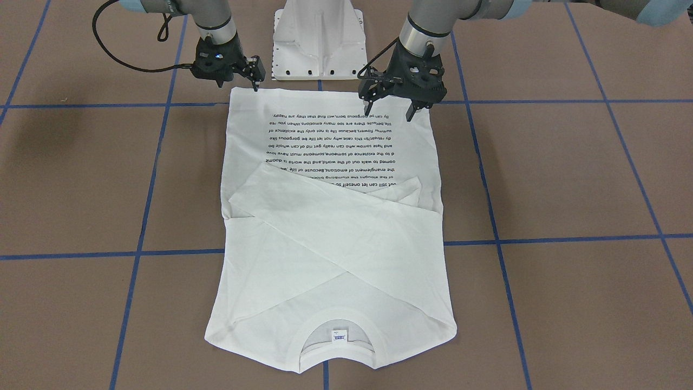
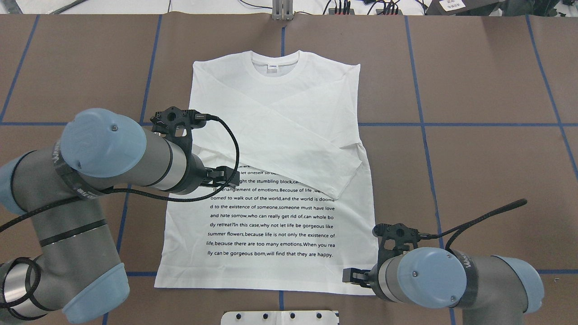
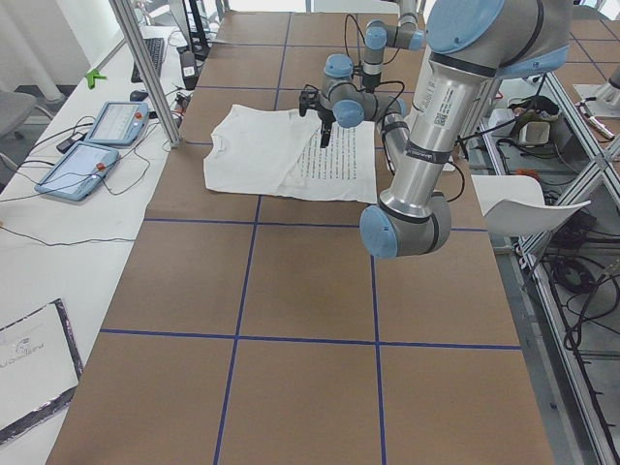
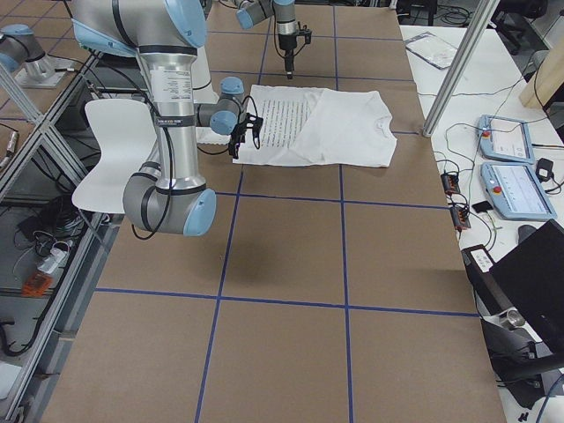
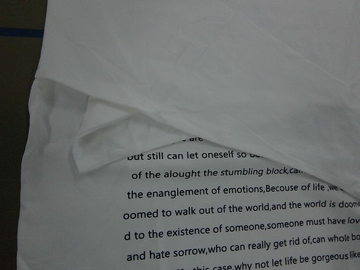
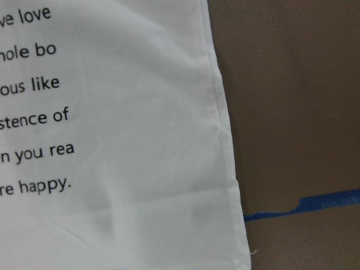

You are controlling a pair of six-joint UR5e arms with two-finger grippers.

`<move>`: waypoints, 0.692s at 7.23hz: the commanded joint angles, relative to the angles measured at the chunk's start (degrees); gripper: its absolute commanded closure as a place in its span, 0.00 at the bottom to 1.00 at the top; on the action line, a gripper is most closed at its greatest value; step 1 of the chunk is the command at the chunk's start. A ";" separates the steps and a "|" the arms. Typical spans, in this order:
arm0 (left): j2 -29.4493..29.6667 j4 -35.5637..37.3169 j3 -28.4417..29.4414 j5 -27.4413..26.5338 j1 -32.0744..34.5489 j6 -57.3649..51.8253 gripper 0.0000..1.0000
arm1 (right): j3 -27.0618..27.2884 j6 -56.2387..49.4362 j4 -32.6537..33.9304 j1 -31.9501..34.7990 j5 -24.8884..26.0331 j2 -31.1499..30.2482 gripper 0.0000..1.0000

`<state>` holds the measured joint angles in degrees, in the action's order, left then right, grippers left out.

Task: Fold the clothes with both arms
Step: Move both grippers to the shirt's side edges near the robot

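Observation:
The white long-sleeved T-shirt [image 2: 271, 135] lies flat on the brown table, printed text [image 2: 271, 221] up. Its neck [image 2: 274, 58] is on the far side from me and both sleeves are folded across the chest. My left gripper [image 2: 226, 177] hangs above the shirt's left side near the text; its fingers look apart and empty. It also shows in the front view [image 1: 371, 103]. My right gripper [image 2: 352, 275] is low at the shirt's near right hem corner [image 6: 225, 169], and it is open. The left wrist view shows a sleeve cuff [image 5: 95, 140].
The white metal pedestal [image 1: 318, 38] stands just behind the shirt's hem, between my arms. Blue tape lines [image 2: 451, 124] cross the brown table. Side tables with tablets [image 3: 116, 121] and an aluminium post [image 3: 145, 68] flank the far table edge.

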<state>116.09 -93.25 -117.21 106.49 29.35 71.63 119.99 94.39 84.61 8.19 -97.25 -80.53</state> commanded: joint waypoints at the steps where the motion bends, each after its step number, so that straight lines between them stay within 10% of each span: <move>1: 0.54 0.00 0.13 0.03 -0.08 0.00 0.01 | -2.03 0.01 -0.14 -0.28 -0.57 0.37 0.05; 5: 0.63 -0.17 0.66 -0.14 -0.17 0.00 0.01 | -2.04 0.01 -0.06 0.16 -0.75 0.02 0.27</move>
<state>116.70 -93.35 -116.63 106.40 29.18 71.63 118.07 94.40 84.52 8.26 -97.95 -80.31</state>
